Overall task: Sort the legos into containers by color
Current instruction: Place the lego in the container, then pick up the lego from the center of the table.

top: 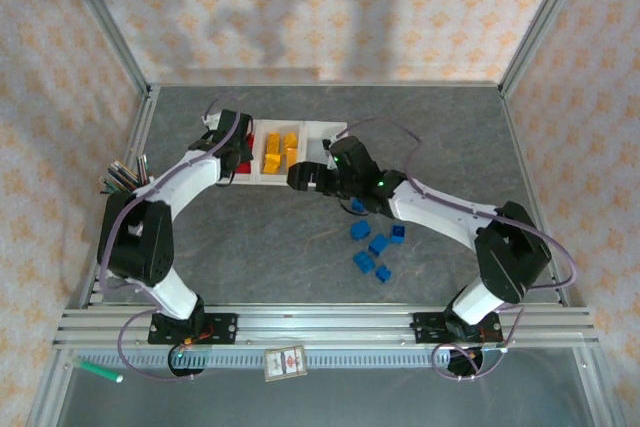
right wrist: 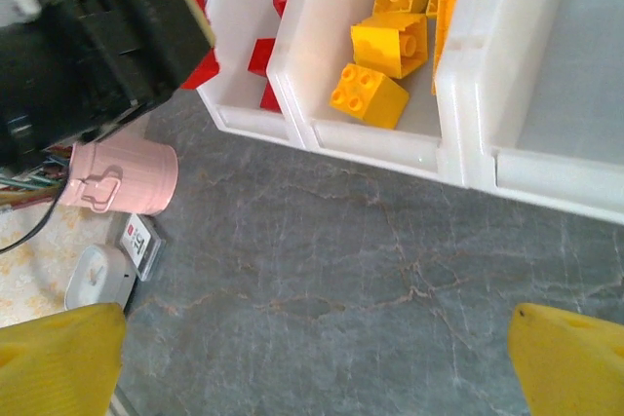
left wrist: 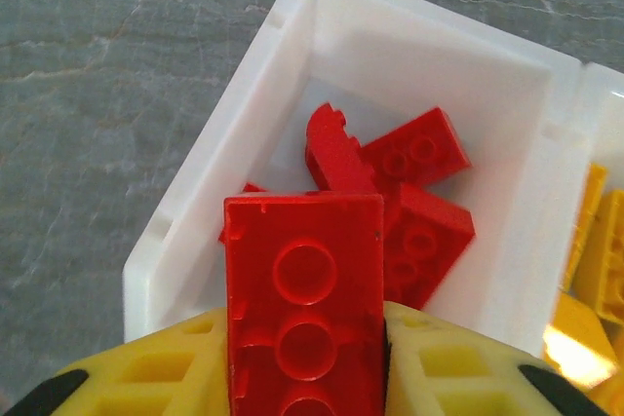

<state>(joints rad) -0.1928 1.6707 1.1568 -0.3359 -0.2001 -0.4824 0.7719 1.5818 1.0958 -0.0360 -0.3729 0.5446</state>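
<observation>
- Top external: the left arm (top: pixel 180 185) rises from its base at the near edge and bends at the elbow by the left rail. It reaches forward and inward, putting the left gripper (top: pixel 238 147) over the left compartment of the tray (top: pixel 305 127). How its jaws stand cannot be told from up here.
- Top external: the right arm (top: pixel 450 212) folds at its elbow on the right and stretches leftward over the tabletop (top: pixel 270 247). The right gripper (top: pixel 297 177) sits at the tray's near wall, about where the middle and right compartments meet.
- Top external: yellow bricks (top: pixel 280 150) lie in the middle compartment. Blue bricks (top: pixel 375 242) are loose on the tabletop under the right forearm, near the tray but apart from it.
- Left wrist: the jaws are clamped on a long red brick (left wrist: pixel 304 289), hollow underside toward the camera. Yellow fingers (left wrist: pixel 166 372) press its lower end from both sides, and its upper end pokes out over the left compartment.
- Left wrist: red bricks (left wrist: pixel 414 202) are piled in that compartment, one standing on edge.
- Right wrist: the jaws are spread wide, one yellow fingertip (right wrist: pixel 58 358) at each bottom corner, with nothing between them and grey tabletop below the gap.
- Right wrist: the tray runs across the top. The left gripper's black body hangs by the red compartment's corner.
- Right wrist: a pink cup (right wrist: pixel 122 177) stands near the tray's left end, not touching it.
</observation>
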